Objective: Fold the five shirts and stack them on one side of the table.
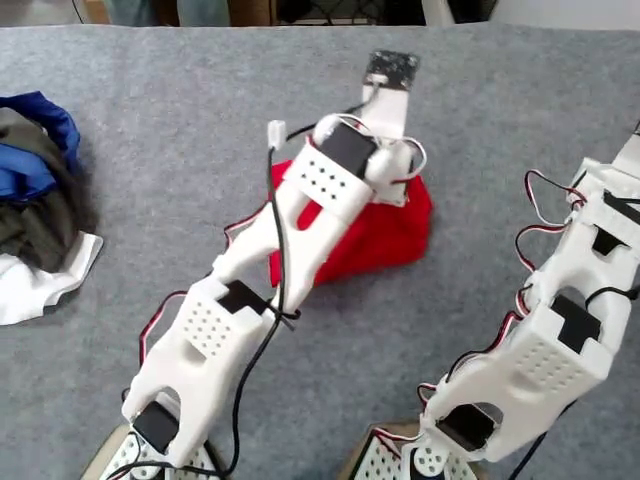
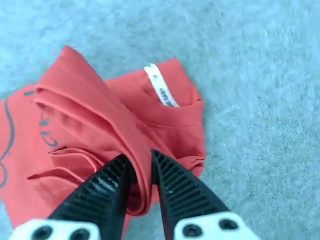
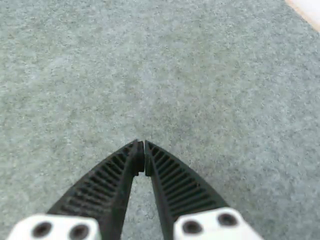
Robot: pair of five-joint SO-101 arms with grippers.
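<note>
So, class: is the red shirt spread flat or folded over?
Folded over: the red shirt shows overlapping layers, and the left gripper pinches a raised fold.

Bright, even light from above covers the table [image 1: 480, 120]; soft shadow hugs the red shirt [image 1: 390, 235] at 6 o'clock; my left claw [image 2: 141, 159] gleams faintly.

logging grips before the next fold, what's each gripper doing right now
left gripper: closed on a fold of the red cloth shirt
right gripper: closed, empty

You have a grey felt-like table cover [image 1: 520, 100] under everything; beyond its far edge you see a dark strip [image 1: 330, 10] and a pale surface [image 1: 560, 10].
</note>
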